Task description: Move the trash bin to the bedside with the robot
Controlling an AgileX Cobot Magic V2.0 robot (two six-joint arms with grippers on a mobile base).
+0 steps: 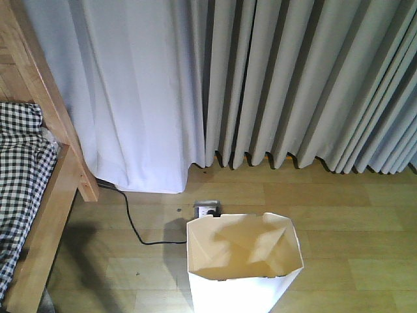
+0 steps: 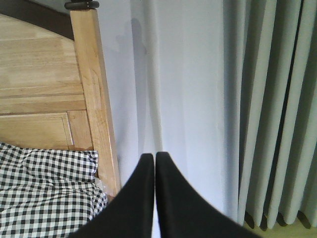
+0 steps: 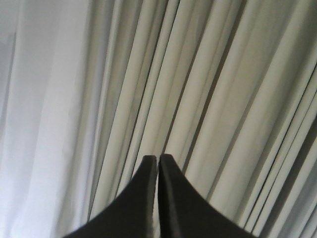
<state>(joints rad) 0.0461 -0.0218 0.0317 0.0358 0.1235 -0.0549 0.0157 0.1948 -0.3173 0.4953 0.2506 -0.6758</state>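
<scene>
Standing well right of light-brown wooden bed frame (image 1: 62, 176), on the floor: white thin-walled plastic trash bin (image 1: 242, 266), empty. Likely handling light, flexing, sliding easily; gripping the rim. Left gripper (image 2: 154, 157) and right gripper (image 3: 158, 158) showing clenched, grasping nothing.

— Where does your trash bin (image 1: 244, 264) stand?
— On the floor (image 1: 345, 222), low in your front view, well right of the bed frame (image 1: 55, 189).
— And behind it?
— A floor socket (image 1: 207, 208) just behind its rim, a cable (image 1: 133, 225) running left toward the bed, then curtains (image 1: 260, 78) along the back.
</scene>
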